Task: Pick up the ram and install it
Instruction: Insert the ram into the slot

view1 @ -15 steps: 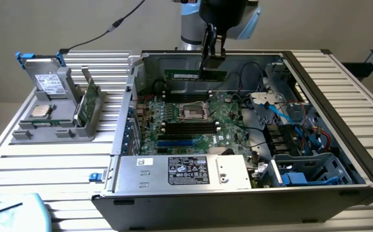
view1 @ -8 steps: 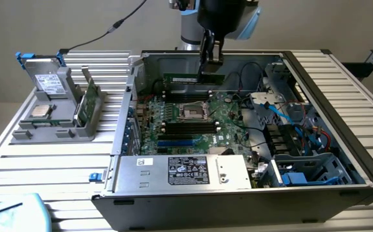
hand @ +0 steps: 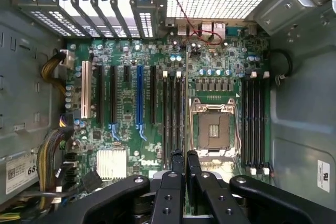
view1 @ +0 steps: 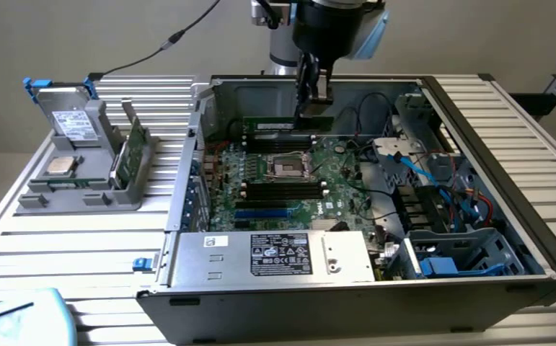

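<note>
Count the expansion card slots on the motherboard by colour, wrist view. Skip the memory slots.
White slots: 1
Blue slots: 1
Black slots: 4, one of them short
Total: 6

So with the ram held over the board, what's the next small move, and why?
Probably lower it gently toward the memory slots. The gripper holds the ram level above the motherboard; in the wrist view it hangs over those slots beside the CPU socket, not yet seated.
</note>
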